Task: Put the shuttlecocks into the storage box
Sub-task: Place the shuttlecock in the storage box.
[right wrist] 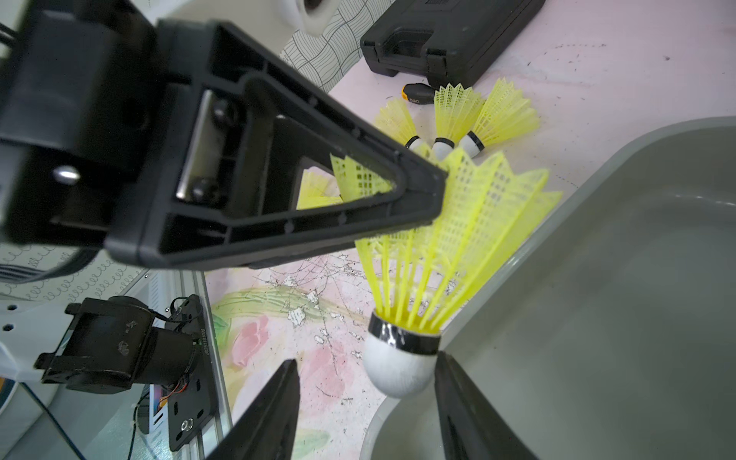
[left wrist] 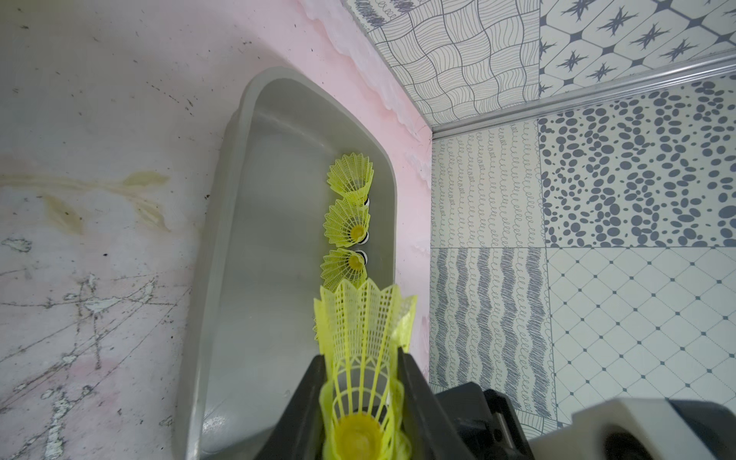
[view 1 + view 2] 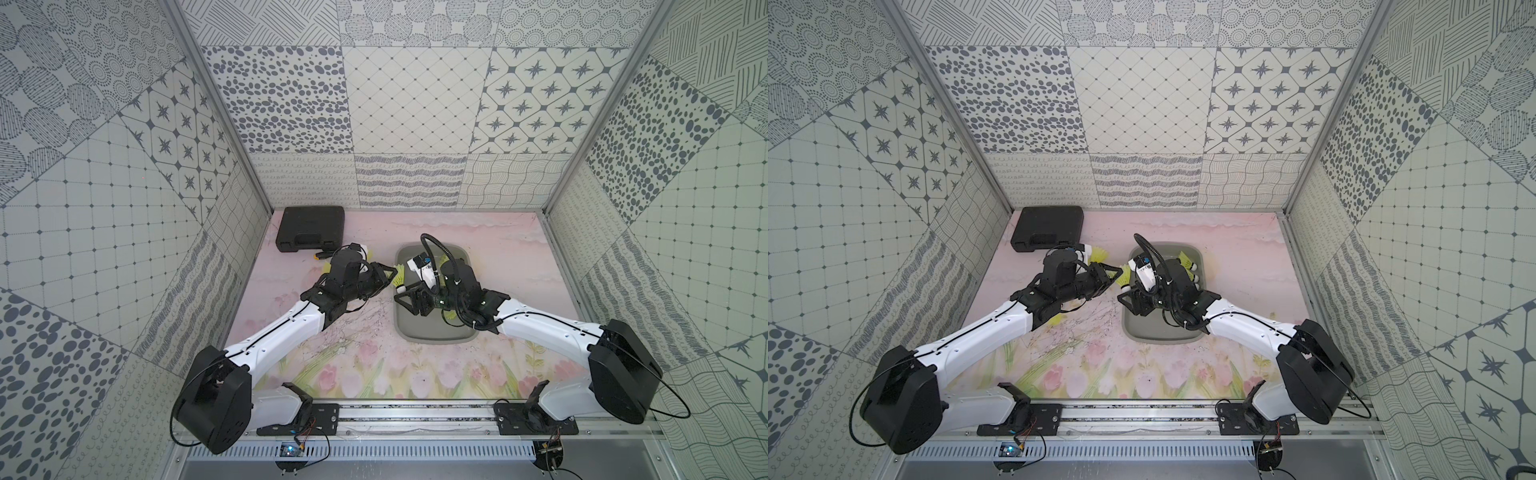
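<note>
Table (image 3: 353, 365): pink floral mat, scuffed.
Black case (image 3: 311, 227): shut, back left corner, well apart from the box.
Storage box (image 3: 432, 341): grey, on the table right of centre.
Left gripper (image 2: 360, 358): clamped on the skirt of the held shuttlecock (image 2: 364, 318), at the box's left rim.
Right gripper (image 1: 364, 360): jaws spread either side of that cork, grasping nothing.
Boxed shuttlecocks (image 2: 346, 223): at least four in a row along the right wall.
Loose shuttlecocks (image 1: 454, 109): one further forward on the table, three near the case.
Screwdriver (image 1: 416, 92): just beside them.
</note>
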